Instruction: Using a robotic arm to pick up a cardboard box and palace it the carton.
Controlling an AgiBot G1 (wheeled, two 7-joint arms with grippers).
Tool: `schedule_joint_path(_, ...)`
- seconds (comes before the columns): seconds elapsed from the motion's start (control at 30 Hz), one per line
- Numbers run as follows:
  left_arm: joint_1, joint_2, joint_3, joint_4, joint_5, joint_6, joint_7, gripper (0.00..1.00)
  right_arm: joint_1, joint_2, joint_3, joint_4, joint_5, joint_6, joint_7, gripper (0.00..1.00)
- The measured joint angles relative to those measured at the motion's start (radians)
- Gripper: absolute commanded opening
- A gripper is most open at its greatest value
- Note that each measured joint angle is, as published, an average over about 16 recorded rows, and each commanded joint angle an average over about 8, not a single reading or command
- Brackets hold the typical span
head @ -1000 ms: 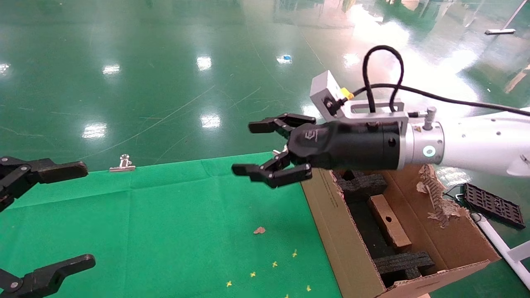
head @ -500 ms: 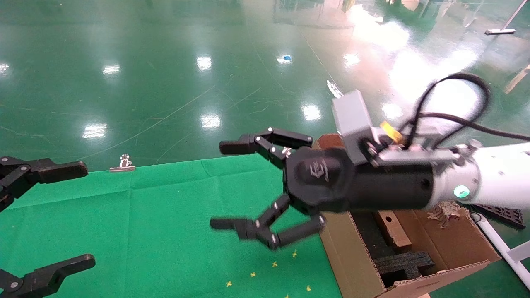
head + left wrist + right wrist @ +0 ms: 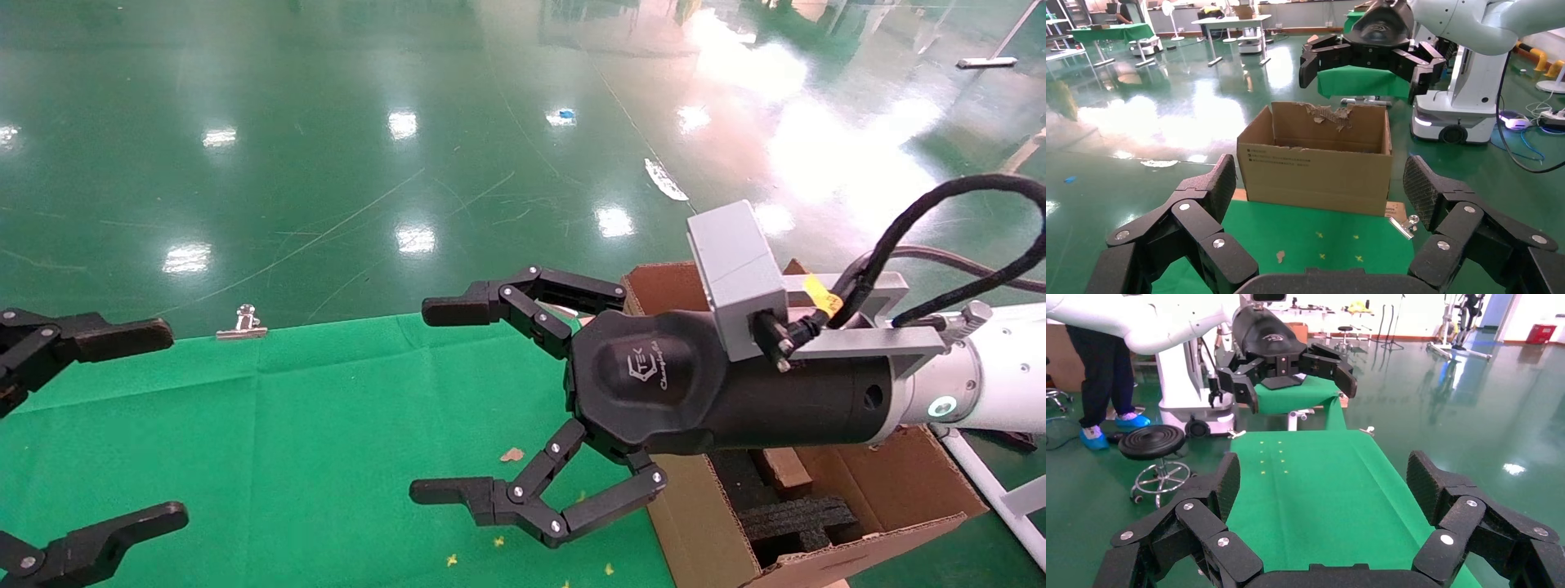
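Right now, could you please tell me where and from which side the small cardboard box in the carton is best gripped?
Probably from above, across the narrow width of the cardboard box. It lies inside the carton with black foam at its near end, so side approaches look blocked. The right tool hangs open beside the carton, its arm hiding most of the box.

The black palm housing of the right gripper [image 3: 445, 400] carries a white logo with slanted lettering too small to read. The carton [image 3: 1315, 168] bears two lines of black print on its side, illegible.
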State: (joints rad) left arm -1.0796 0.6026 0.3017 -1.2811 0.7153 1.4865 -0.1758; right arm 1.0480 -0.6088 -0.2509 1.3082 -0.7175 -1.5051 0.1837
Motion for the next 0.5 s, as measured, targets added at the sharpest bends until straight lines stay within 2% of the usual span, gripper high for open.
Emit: schedule_joint_path(0.5,0.000,0.000,0.000,0.000,0.000,0.000,0.000,1.00,0.019,-0.001,-0.021,-0.018,-0.009,0.007,0.003,1.00)
